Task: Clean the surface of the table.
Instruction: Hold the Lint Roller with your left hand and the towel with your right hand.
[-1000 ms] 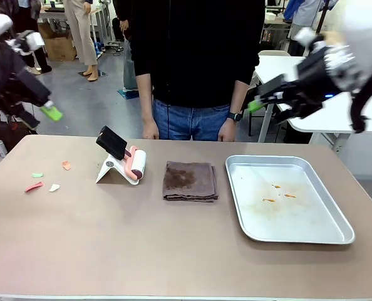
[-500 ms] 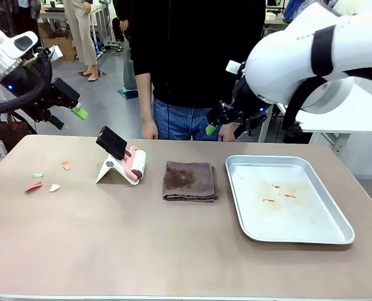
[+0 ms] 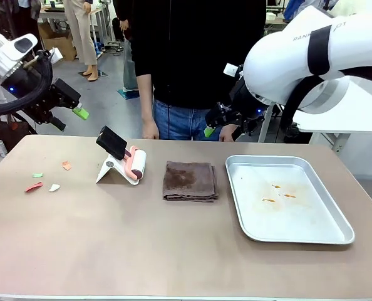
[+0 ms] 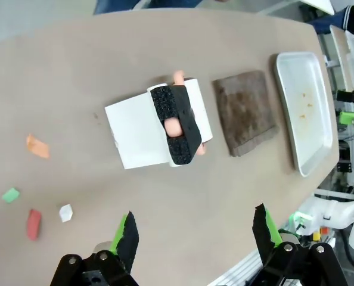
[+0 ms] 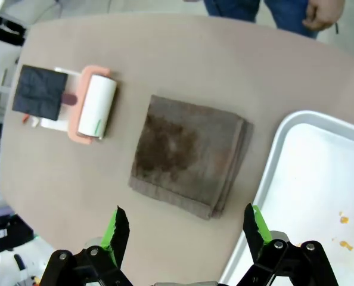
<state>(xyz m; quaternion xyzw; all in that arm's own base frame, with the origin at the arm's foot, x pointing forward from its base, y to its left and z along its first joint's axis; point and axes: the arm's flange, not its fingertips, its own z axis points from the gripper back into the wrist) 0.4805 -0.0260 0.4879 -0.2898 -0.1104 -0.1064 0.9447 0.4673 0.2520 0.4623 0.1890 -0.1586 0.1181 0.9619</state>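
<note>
Left tool (image 4: pixel 195 231) spread, empty, beyond far left of counter (image 3: pixel 173 251), right tool (image 5: pixel 186 229) spread, empty, above far edge, orange specks (image 3: pixel 277 193) in tray (image 3: pixel 299 240) too small to identify

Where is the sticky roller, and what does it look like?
Find the big tan table, then the folded brown cloth at its middle. Just left of the cloth sits the roller on a white stand. It alone has a white roll, pink frame and black handle.

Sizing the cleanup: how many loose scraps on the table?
4, all on the table, left of the lint roller: orange scrap nearest it, then green scrap, red scrap, white scrap. None looks hidden.
</note>
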